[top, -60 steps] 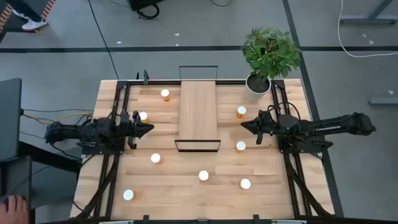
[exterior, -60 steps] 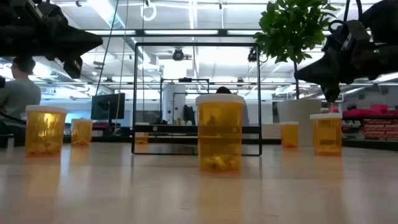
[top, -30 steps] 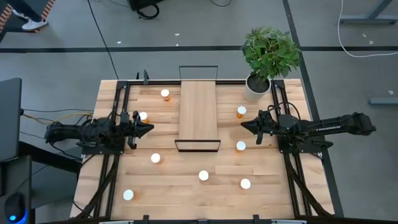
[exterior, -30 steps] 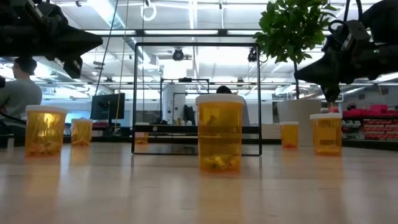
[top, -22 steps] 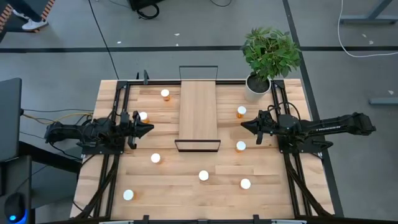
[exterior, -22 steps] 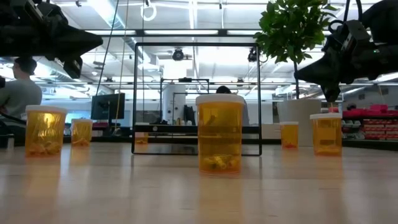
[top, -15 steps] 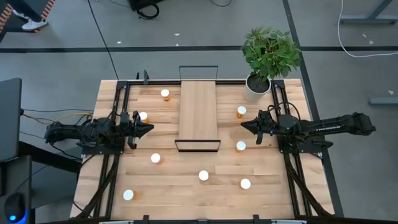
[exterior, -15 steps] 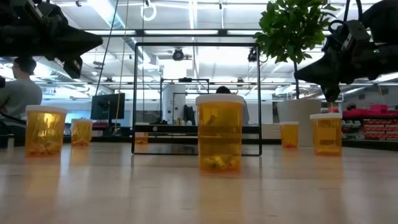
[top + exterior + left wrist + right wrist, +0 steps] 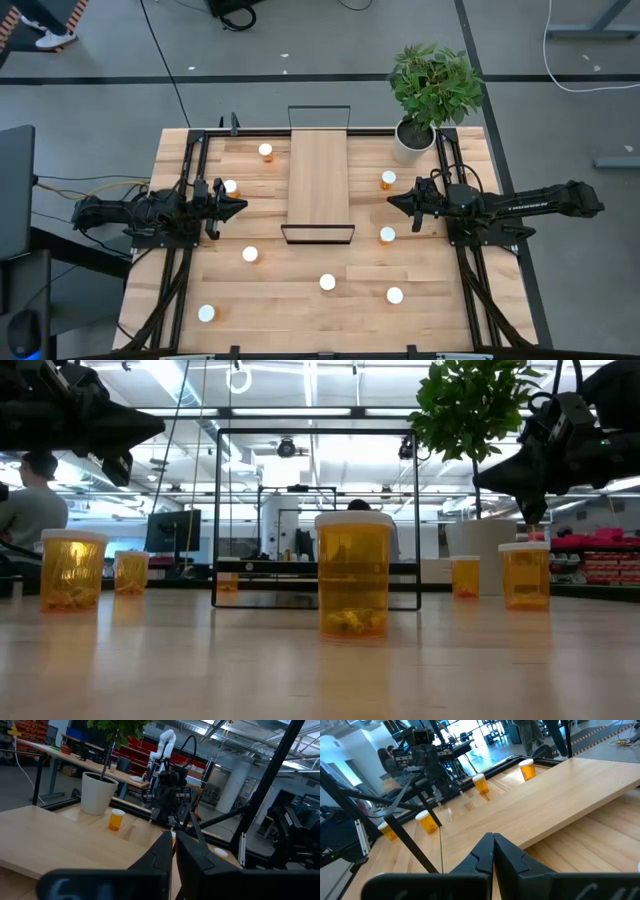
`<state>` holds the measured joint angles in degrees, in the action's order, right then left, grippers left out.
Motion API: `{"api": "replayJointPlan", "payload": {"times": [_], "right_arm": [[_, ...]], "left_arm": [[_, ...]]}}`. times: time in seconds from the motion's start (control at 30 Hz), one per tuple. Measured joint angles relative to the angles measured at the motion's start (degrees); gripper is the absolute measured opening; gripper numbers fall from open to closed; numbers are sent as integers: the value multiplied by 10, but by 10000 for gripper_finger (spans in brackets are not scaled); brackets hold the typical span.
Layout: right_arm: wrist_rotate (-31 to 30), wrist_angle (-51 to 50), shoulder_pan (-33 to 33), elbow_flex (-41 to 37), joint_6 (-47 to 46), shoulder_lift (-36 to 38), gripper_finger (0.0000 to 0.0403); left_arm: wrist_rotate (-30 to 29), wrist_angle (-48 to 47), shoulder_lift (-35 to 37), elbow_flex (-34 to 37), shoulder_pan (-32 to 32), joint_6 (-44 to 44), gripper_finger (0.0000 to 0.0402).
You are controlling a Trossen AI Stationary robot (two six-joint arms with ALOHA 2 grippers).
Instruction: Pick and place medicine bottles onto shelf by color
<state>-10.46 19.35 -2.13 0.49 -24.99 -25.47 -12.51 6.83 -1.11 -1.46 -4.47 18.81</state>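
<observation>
1. The task had not visibly begun: the light-wood shelf (image 9: 319,182) stood bare in the middle of the table, between the two arms, with no bottle on its board.
2. All eight medicine bottles (image 9: 327,283) remained on the tabletop (image 9: 300,310). Three sat left of the shelf, at the far edge (image 9: 265,151), beside the left arm (image 9: 230,186) and nearer the front (image 9: 250,254). One stood at the front left corner (image 9: 206,313).
3. Two more (image 9: 388,179) sat right of the shelf, one close under the right arm (image 9: 387,235), and two stood near the front centre and front right (image 9: 394,295).
4. The bottles seen at table height had amber bodies (image 9: 352,575) and white caps; from above mostly the caps showed, so the colour split could not be judged.
5. The left gripper (image 9: 240,207) hung above the table just left of the shelf, its fingers (image 9: 165,847) pressed together and holding nothing.
6. The right gripper (image 9: 393,203) mirrored it on the shelf's right side, fingers (image 9: 492,845) likewise closed and empty.
7. A potted plant (image 9: 432,85) stood at the far right corner.
8. Compared with two seconds earlier, arms, bottles and shelf had not moved; all eight placements remained to be done.
</observation>
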Motion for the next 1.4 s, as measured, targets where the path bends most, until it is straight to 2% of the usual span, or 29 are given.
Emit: {"api": "replayJointPlan", "payload": {"times": [0.27, 0.4, 0.47, 0.6, 0.73, 0.9, 1.03, 1.2, 1.3, 1.4], "right_arm": [[0, 0, 0, 0, -2, 0, 16], [-2, 1, 0, 0, -50, 0, 16], [-22, 1, -2, 0, -54, 0, 16], [-36, -1, -7, 24, -74, 0, 16], [-42, 0, -8, 83, -49, 0, 16], [-71, -2, -9, 185, 61, -25, 16], [-72, -87, -10, 281, 88, -73, 16], [-75, -246, -25, 387, 9, -149, 16], [-75, -271, -25, 440, -32, -185, 16], [-75, -276, -25, 490, -56, -211, 16]], "left_arm": [[-6, 2, 0, 0, 2, -1, 33], [-8, 6, 0, 0, 3, 0, 36], [5, 4, 0, -2, 3, 9, 34], [30, 4, -2, -36, 3, 11, 28], [36, -55, -23, -107, 4, -61, 26], [18, -191, -107, -218, 28, -76, 33], [16, -230, -203, -302, 58, -75, 36], [15, -246, -313, -400, 92, -25, 29], [15, -248, -361, -455, 101, 22, 26], [16, -247, -393, -503, 100, 33, 26]]}}
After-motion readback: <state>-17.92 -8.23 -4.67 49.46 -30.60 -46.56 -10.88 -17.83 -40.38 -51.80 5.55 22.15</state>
